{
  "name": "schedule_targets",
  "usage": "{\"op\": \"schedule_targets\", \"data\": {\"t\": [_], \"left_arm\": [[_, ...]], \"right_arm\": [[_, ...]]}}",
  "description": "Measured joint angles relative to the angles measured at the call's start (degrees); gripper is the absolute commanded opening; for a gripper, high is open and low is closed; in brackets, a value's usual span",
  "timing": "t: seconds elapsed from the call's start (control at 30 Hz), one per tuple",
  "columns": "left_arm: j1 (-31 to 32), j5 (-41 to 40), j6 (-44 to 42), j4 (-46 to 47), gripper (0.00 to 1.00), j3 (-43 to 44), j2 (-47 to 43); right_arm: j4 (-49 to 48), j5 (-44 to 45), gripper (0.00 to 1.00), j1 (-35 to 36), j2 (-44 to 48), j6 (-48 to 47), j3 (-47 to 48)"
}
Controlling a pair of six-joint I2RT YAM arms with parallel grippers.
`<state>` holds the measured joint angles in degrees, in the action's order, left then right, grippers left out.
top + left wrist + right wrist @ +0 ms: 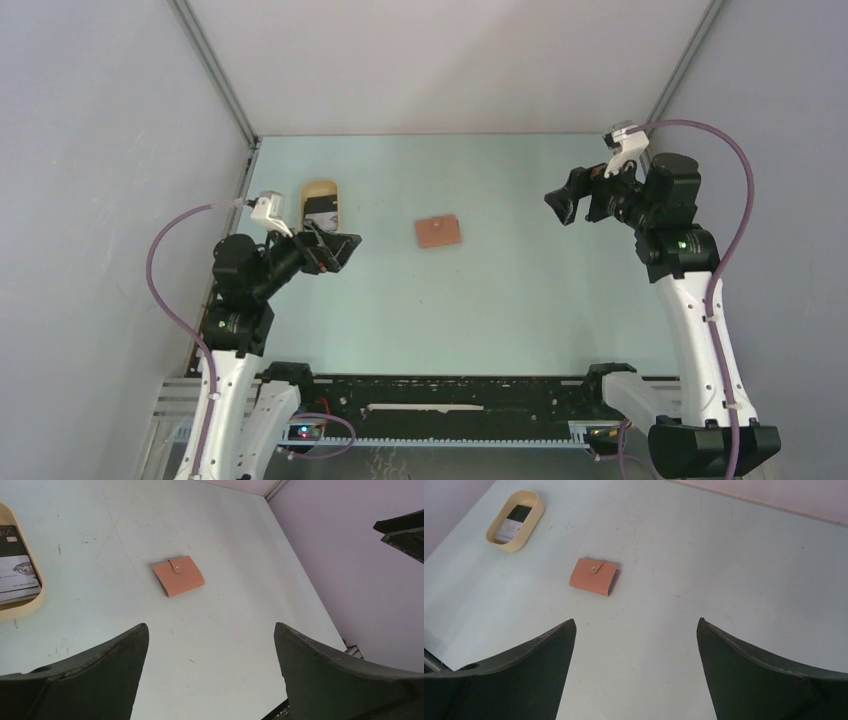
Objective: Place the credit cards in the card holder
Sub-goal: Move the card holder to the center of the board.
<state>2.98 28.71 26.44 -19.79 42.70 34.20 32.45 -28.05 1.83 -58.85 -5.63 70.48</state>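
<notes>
The reddish-brown card holder (438, 232) lies folded shut on the table's middle, its snap tab fastened; it also shows in the left wrist view (178, 575) and the right wrist view (594, 576). The credit cards (323, 210), black and pale grey-white, lie stacked inside the tan oval tray (321, 189). Those cards (16, 565) sit at the left wrist view's left edge and small in the right wrist view (514, 520). My left gripper (342, 250) hovers open just in front of the tray, nothing between its fingers. My right gripper (562, 203) hangs open and empty, well right of the card holder.
The tan oval tray (533, 521) stands at the table's far left, close to the left wall. Grey walls (100, 150) close in the table on the left, back and right. A black rail (450, 395) runs along the near edge between the arm bases.
</notes>
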Motion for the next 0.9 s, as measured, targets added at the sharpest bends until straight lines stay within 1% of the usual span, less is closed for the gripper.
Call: {"op": "schedule_targets", "data": {"t": [0.17, 0.27, 0.3, 0.33, 0.37, 0.4, 0.47, 0.5, 0.53, 0.57, 0.6, 0.7, 0.8, 0.9], "left_arm": [[0.0, 1.8, 1.7, 1.9, 1.00, -0.1, 0.7], [0.3, 3.0, 3.0, 4.6, 1.00, -1.2, 1.4], [1.0, 2.7, 3.2, 5.3, 1.00, -1.8, 1.4], [2.3, 1.7, 3.3, 5.7, 1.00, -2.3, 1.4], [4.0, 0.8, 3.3, 5.9, 1.00, -2.6, 1.4], [7.6, -2.1, 3.0, 6.1, 1.00, -3.2, 1.4], [13.7, -5.8, 2.1, 6.9, 1.00, -4.1, 1.5], [17.7, -8.6, 1.5, 8.3, 1.00, -5.0, 1.7], [19.9, -10.1, 1.1, 9.3, 1.00, -5.7, 1.9], [22.5, -13.2, 0.2, 12.7, 1.00, -8.0, 2.4], [23.7, -13.8, 0.0, 13.2, 1.00, -8.5, 2.6], [24.8, -19.2, -1.0, 21.0, 1.00, -14.6, 4.9], [24.7, -24.6, -1.7, 24.9, 1.00, -19.1, 7.9], [24.7, -31.0, -3.0, 26.7, 1.00, -22.6, 9.9]], "right_arm": [[-2.4, -0.1, 1.00, -0.4, 1.1, 2.7, -1.0], [-2.8, -6.1, 1.00, -0.7, -0.3, 1.0, -1.0], [-2.4, -10.3, 1.00, -0.7, -1.2, -1.0, -1.0], [-1.7, -16.6, 1.00, -0.7, -2.7, -4.4, -1.0], [-1.3, -19.0, 1.00, -0.5, -3.4, -5.9, -1.0], [-0.5, -22.6, 1.00, 0.1, -4.6, -9.1, -1.0], [0.9, -27.0, 1.00, 2.4, -7.2, -15.6, -1.0], [1.6, -28.3, 1.00, 4.3, -8.7, -18.9, -1.0], [2.3, -29.0, 1.00, 6.4, -10.3, -22.4, -1.0], [3.1, -29.0, 1.00, 8.5, -11.8, -25.9, -1.0], [4.0, -28.4, 1.00, 10.9, -13.9, -29.6, -0.8], [7.8, -23.5, 1.00, 17.6, -22.5, -39.7, 2.3], [10.7, -18.6, 0.99, 21.6, -32.4, -44.8, 8.9], [13.3, -15.5, 0.94, 23.0, -42.1, -46.6, 18.0]]}}
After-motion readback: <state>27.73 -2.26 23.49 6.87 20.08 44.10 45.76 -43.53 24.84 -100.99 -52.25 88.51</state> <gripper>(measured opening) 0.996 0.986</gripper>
